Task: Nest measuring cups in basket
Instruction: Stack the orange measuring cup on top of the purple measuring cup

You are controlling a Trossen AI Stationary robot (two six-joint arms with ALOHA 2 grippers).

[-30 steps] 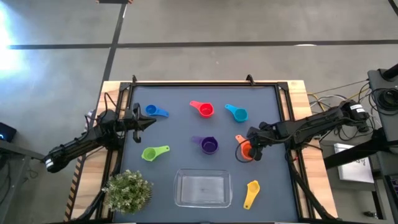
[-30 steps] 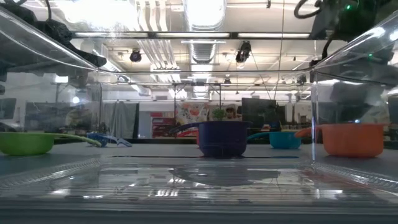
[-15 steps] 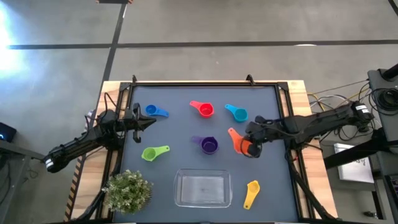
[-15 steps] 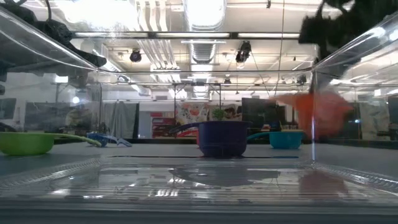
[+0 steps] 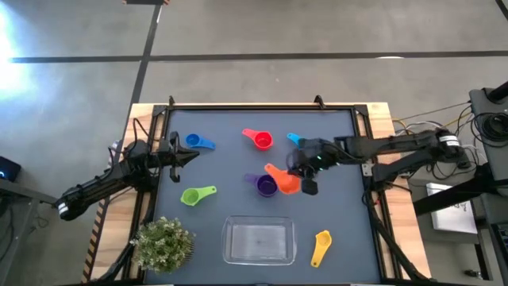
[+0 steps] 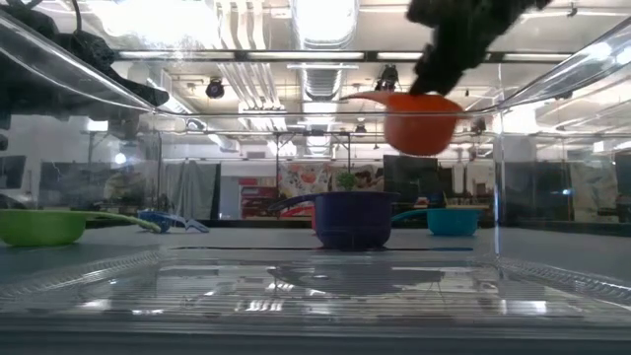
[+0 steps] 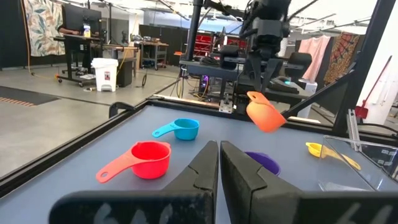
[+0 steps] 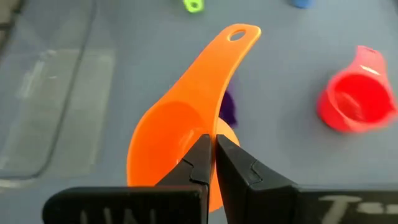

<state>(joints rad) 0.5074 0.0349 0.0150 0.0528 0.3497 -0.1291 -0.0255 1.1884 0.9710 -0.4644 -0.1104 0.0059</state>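
My right gripper (image 5: 300, 179) hangs above the mat's middle, shut on the orange measuring cup (image 5: 282, 179), which floats just over the purple cup (image 5: 266, 186). The red cup (image 5: 260, 141), the teal cup (image 5: 294, 140) half under my right arm, the blue cup (image 5: 197, 142), the green cup (image 5: 197, 195) and the yellow cup (image 5: 320, 246) rest on their bases on the mat. The clear basket (image 5: 258, 240) stands at the near edge with nothing in it. My left gripper (image 5: 189, 156) waits shut near the left edge, beside the blue cup. My right gripper pinches the orange cup's bowl wall (image 8: 198, 134) on the side opposite the handle, one finger inside the bowl and one outside. The fingers slant down from the table's right. The cup hangs clear of the mat, mouth up and a little tilted, its handle (image 8: 239, 36) pointing away from the gripper.
A bushy green plant (image 5: 163, 245) stands at the near left corner beside the basket. A raised dark frame (image 5: 262, 108) runs around the mat. Bare mat lies between the green cup and the purple cup.
My right gripper has risen and gone toward the table's left with the orange cup. The cup has left the mat at the right side and now hangs above the purple cup; its handle has swung from pointing at the far edge toward the left.
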